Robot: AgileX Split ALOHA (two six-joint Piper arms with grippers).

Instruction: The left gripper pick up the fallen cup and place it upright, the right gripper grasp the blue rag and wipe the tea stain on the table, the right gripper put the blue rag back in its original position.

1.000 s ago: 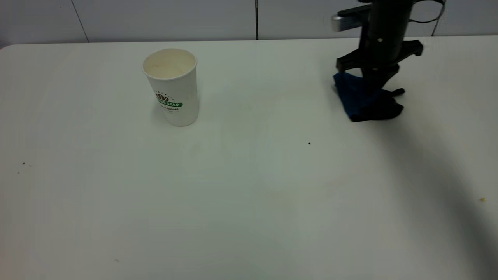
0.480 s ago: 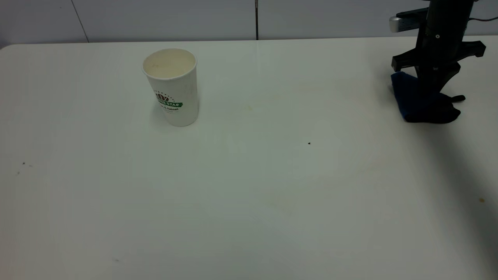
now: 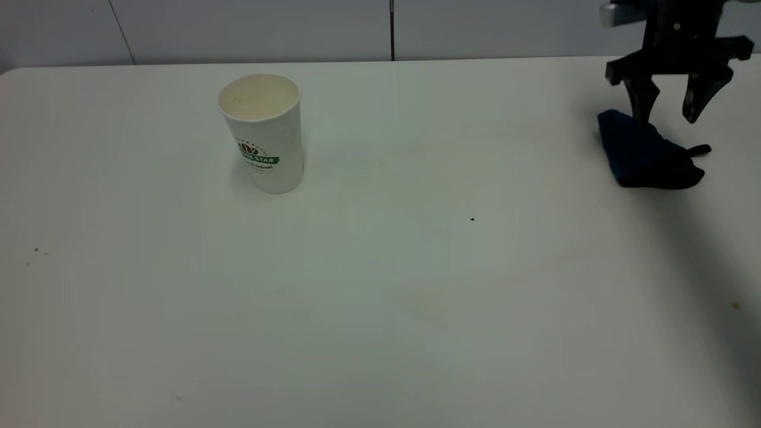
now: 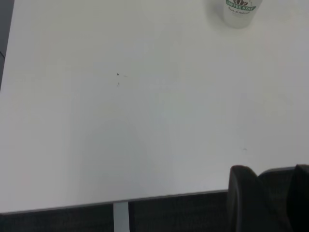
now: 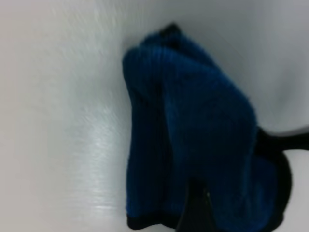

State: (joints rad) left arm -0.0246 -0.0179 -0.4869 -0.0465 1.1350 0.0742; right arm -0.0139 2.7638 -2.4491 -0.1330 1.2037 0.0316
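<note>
The white paper cup (image 3: pixel 264 134) with its green logo stands upright on the white table (image 3: pixel 380 267), left of centre; the left wrist view catches its base (image 4: pixel 239 9). The blue rag (image 3: pixel 648 154) lies crumpled at the far right, its black loop pointing right. My right gripper (image 3: pixel 669 116) hangs open just above the rag with nothing in it. In the right wrist view the rag (image 5: pixel 193 125) fills the middle of the picture behind one dark fingertip (image 5: pixel 195 200). No brown tea stain shows, only a faint yellowish trace (image 3: pixel 428 309). My left gripper (image 4: pixel 273 176) is parked beyond the table's near edge.
A tiny dark speck (image 3: pixel 472 219) sits near the table's middle and an orange-brown speck (image 3: pixel 736 305) near the right edge. A grey panelled wall (image 3: pixel 238 30) runs behind the table. The table's edge (image 4: pixel 145 200) crosses the left wrist view.
The right gripper carried the rag from right of centre to the far right, then let go, opened and rose. The rag now lies free. The cup stayed put.
</note>
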